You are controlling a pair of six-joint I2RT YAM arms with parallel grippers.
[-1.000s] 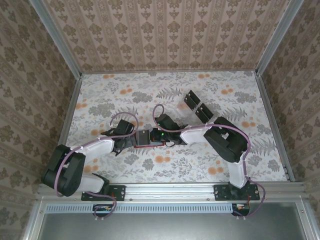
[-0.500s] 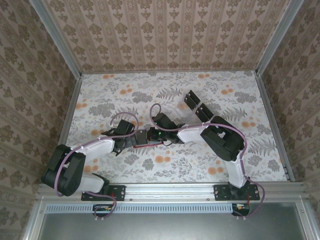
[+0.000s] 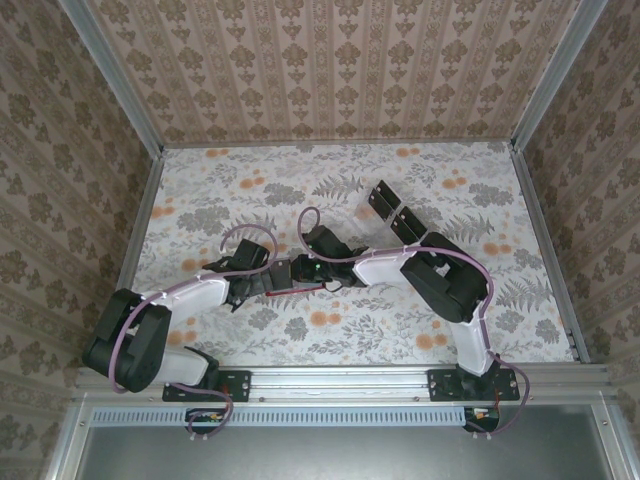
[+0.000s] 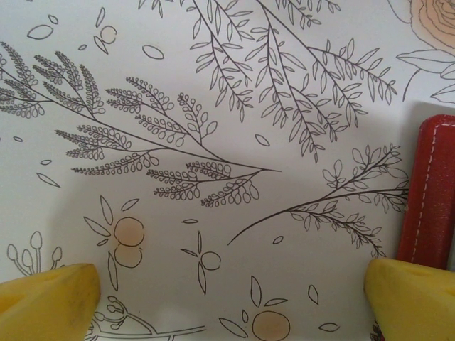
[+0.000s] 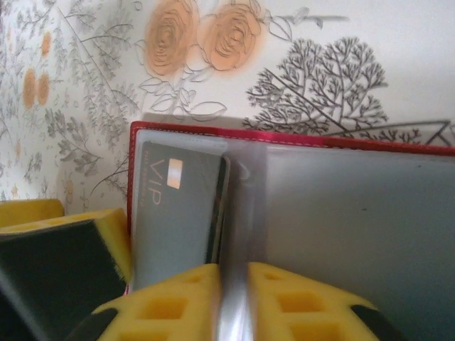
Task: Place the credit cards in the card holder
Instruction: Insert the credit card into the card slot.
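Walls (image 3: 330, 70) papered in a beige and brown damask pattern close the bench (image 3: 250, 180) on three sides, with slanting aluminium posts (image 3: 112, 80) at the far corners. The bench is covered with a white cloth printed with grey leaves and orange blossoms. An aluminium rail (image 3: 340, 382) runs along its near edge, with a grey panel (image 3: 340, 450) below. The light is soft and even.

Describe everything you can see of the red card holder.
The card holder lies open and flat on the floral table: red leather-like cover with pale stitching, greyish translucent inner pockets. A dark card marked VIP sits in one pocket. The right end effector stands over its middle fold; the open left end effector hangs beside its stitched edge.
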